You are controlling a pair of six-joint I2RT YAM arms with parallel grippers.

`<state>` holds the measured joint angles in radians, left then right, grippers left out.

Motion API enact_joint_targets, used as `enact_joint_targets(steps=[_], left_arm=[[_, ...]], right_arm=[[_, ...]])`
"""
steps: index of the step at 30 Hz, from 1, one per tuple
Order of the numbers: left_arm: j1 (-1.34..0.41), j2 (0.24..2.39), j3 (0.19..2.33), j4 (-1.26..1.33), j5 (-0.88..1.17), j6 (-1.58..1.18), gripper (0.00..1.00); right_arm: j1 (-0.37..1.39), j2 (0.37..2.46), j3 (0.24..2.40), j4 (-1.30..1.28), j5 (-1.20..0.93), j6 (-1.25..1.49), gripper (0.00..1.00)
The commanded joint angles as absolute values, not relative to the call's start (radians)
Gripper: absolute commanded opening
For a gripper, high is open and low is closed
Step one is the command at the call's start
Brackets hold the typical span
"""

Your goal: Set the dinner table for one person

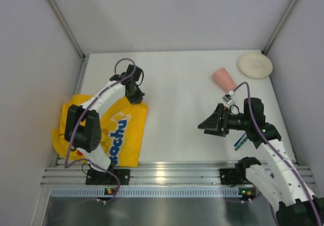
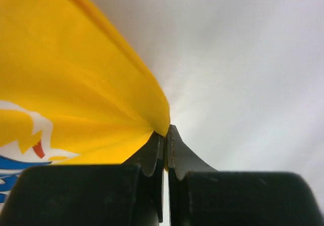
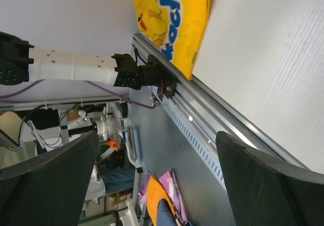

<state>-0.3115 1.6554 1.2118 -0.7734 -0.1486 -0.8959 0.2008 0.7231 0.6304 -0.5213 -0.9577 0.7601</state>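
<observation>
Left pincer [image 2: 166, 133] pinching placemat [image 2: 76, 74], right pincer [image 3: 157, 140] wide

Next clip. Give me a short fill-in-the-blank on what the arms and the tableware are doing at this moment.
The left gripper is shut on a corner of the ___ placemat. The right gripper, jaws apart, holds ___. The pink cup lies on its ___. The cream plate sits at the far ___ corner of the dinner table.
Missing words: yellow; nothing; side; right.
</observation>
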Motion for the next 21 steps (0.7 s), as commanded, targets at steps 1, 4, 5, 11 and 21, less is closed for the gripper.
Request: enact_joint_targets(steps=[1, 4, 5, 11, 21], left_arm=[[-0.435, 1.745, 1.510, -0.778, -0.123, -1.035, 0.00], [-0.538, 1.915, 1.744, -0.776, -0.011, -1.054, 0.28], [-0.554, 2.015, 1.814, -0.793, 0.038, -1.057, 0.36], [-0.623, 2.163, 2.148, -0.894, 0.084, -1.026, 0.66], [-0.552, 1.853, 1.928, -0.874, -0.168, -0.898, 0.65]], right_arm=[[0.186, 0.724, 0.681, -0.532, -0.954, 0.746, 1.00], [0.186, 0.730, 0.680, -0.532, -0.953, 0.746, 1.00], [0.184, 0.733, 0.678, -0.531, -0.950, 0.742, 1.00], [0.183, 0.764, 0.701, -0.545, -0.904, 0.710, 1.00], [0.233, 1.015, 0.706, -0.434, -0.772, 0.679, 1.00]])
